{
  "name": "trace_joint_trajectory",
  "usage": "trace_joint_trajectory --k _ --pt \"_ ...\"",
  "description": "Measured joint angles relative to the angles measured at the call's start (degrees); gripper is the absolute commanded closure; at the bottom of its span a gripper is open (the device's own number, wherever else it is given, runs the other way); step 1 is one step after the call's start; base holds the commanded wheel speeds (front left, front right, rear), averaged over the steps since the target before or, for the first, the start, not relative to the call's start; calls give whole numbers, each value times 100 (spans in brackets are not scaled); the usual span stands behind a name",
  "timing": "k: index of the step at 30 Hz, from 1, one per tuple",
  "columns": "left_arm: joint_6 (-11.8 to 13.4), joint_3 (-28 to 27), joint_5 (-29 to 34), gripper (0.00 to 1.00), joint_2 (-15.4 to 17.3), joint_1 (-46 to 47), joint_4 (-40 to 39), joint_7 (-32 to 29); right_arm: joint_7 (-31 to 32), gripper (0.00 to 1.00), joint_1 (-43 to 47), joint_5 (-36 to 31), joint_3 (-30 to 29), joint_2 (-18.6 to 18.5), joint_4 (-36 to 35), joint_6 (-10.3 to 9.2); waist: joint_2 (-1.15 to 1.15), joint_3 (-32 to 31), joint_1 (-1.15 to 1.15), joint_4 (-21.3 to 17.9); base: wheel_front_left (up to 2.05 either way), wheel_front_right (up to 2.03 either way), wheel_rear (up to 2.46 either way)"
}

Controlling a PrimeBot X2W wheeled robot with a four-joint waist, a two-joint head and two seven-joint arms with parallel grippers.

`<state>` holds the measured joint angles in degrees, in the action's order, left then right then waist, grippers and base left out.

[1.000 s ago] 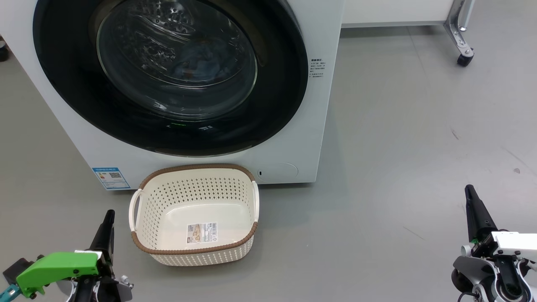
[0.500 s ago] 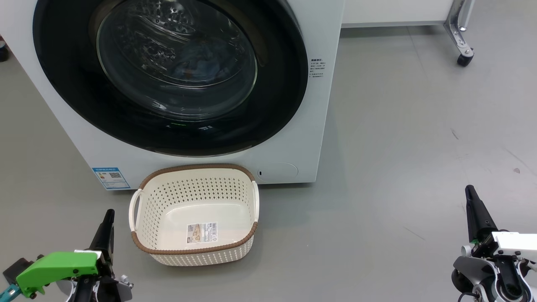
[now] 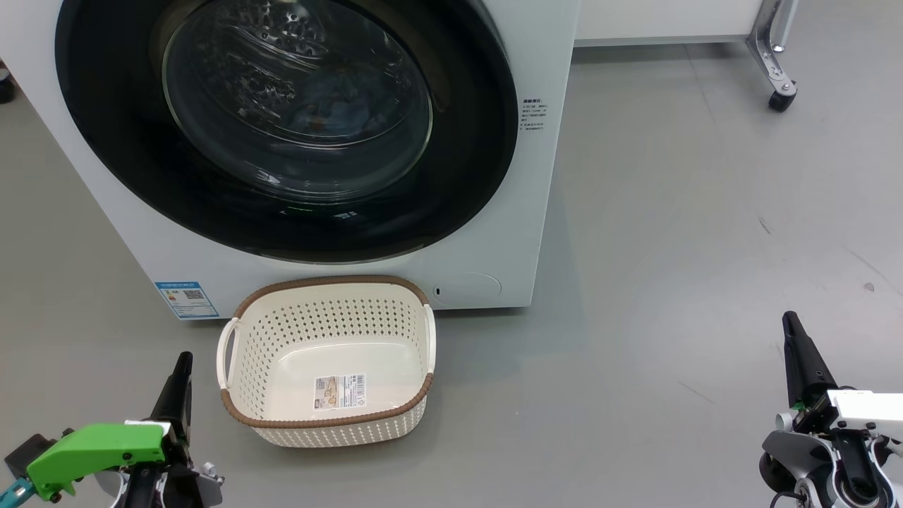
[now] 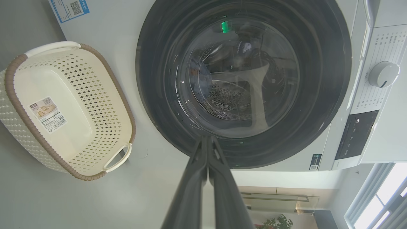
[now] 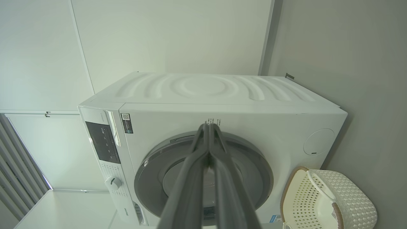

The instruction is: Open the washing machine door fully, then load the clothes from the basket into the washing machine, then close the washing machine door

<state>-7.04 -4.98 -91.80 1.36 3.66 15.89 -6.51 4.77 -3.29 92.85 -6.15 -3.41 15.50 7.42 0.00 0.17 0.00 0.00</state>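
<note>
At the lower left of the head view, the left tool (image 3: 183,361) points up the frame with its two dark fingers pressed together, holding nothing. At the lower right, well apart from it, the right tool (image 3: 790,323) stands the same way, fingers together and holding nothing. Both hang over a grey floor (image 3: 649,268). Just right of the left tool sits the basket (image 3: 321,422), cream plastic with a brown woven rim, on the floor at lower centre. A label sticker (image 3: 339,390) shows on its bare bottom. Its far edge is just in front of the washing machine (image 3: 508,212), a white box across the upper left. A blue sticker (image 3: 185,300) is on the machine's lower left corner. The round door (image 3: 120,155), glossy black around a clear glass bowl, lies closed against the machine's front. Behind the glass, dim bluish clothes (image 3: 346,99) with an orange fleck lie in the steel drum. At the upper right, farther back, is a metal leg with a caster wheel (image 3: 782,99).
</note>
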Motion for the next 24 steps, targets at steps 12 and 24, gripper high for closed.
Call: trace_joint_trajectory --k 12,24 --pt "0 0 0 100 1 0 -1 0 0 100 0 0 -4 2 0 0 0 0 0 0 0 0 0" --pt "0 0 0 100 1 0 -2 0 0 100 0 0 -9 7 0 0 0 0 0 0 0 0 0"
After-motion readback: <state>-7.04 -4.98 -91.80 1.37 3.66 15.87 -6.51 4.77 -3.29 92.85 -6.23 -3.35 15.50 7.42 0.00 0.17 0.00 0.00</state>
